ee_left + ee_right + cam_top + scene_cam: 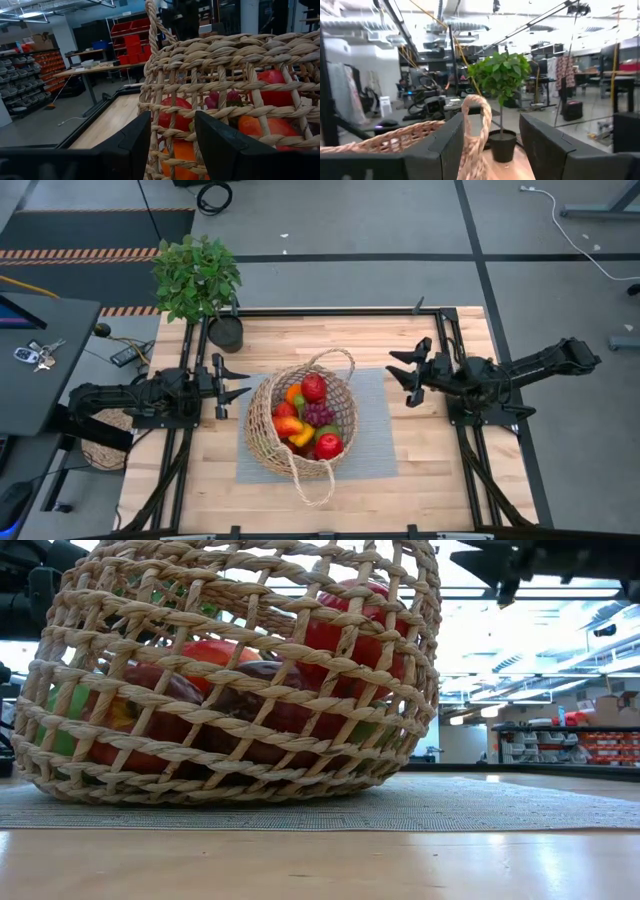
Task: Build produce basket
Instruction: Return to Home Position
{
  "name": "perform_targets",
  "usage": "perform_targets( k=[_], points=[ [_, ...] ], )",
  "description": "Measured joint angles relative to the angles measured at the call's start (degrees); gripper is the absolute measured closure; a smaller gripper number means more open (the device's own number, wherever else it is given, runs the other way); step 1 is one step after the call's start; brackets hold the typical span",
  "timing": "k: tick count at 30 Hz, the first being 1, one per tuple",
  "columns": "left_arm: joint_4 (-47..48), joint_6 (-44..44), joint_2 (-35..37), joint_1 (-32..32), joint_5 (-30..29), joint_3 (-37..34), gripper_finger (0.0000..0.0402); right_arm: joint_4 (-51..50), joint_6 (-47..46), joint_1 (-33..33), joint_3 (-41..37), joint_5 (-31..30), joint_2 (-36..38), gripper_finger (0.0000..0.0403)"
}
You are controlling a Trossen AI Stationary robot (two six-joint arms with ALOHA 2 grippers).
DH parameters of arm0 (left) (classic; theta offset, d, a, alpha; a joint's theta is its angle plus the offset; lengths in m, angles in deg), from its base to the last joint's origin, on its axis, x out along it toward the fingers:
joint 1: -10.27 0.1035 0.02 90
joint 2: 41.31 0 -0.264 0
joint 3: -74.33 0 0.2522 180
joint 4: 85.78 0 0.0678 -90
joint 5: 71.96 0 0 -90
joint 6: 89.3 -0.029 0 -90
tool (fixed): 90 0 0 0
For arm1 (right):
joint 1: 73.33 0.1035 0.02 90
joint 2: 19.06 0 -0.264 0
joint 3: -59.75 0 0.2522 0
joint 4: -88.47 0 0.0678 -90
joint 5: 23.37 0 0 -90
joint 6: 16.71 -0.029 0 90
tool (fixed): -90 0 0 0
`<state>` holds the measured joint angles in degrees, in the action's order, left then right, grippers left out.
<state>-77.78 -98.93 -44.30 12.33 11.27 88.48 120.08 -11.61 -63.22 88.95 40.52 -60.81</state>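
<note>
The round wicker basket [256,423] sits on a grey mat [375,450] at the table's middle. One loop handle [335,360] points to the far edge and the other [315,485] to the near edge. The produce lies inside it: two red apples [314,388] [328,445], purple grapes [318,415], a yellow pepper [300,437] and an orange [293,393]. My left gripper [238,383] stands open and level just left of the basket's wall [210,55]. My right gripper [398,378] is open right of the basket, above the mat's right edge, with nothing between its fingers [445,145].
A potted plant [200,280] stands at the table's far left corner. Black frame rails [450,330] run along the table's edges. A smaller woven object [105,445] lies off the table to the left, beside a dark desk [40,360]. Bare wood shows near the front edge [320,860].
</note>
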Motion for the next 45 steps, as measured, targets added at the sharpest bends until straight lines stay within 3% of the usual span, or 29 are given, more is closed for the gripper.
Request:
perform_targets(
  k=[4, 13, 23, 33, 41, 45],
  points=[
    [0.00, -0.02, 0.00, 0.00, 0.00, 0.00, 0.0241, -2.37, -3.06, -0.88, -3.20, 3.49, 5.06, 0.0212],
    [0.00, -0.02, 0.00, 0.00, 0.00, 0.00, 0.0241, -25.08, -9.64, -4.87, -3.36, 16.66, 18.74, 0.0245],
    [0.00, -0.02, 0.00, 0.00, -0.02, 0.02, 0.0241, -31.91, -7.81, -5.04, -3.66, 31.68, 21.23, 0.0280],
    [0.02, -0.02, 0.00, 0.00, -0.02, 0.02, 0.0241, -29.82, -8.91, -5.85, -11.89, 31.59, 31.42, 0.0305],
    [0.00, 0.00, 0.00, 0.00, 0.00, 0.00, 0.0241, -39.65, -6.11, -5.85, -12.13, 29.54, 41.20, 0.0317],
    [0.04, -0.02, 0.00, 0.00, 0.00, 0.02, 0.0241, -41.50, -7.93, -5.84, -12.15, 28.70, 40.65, 0.0320]
  ],
)
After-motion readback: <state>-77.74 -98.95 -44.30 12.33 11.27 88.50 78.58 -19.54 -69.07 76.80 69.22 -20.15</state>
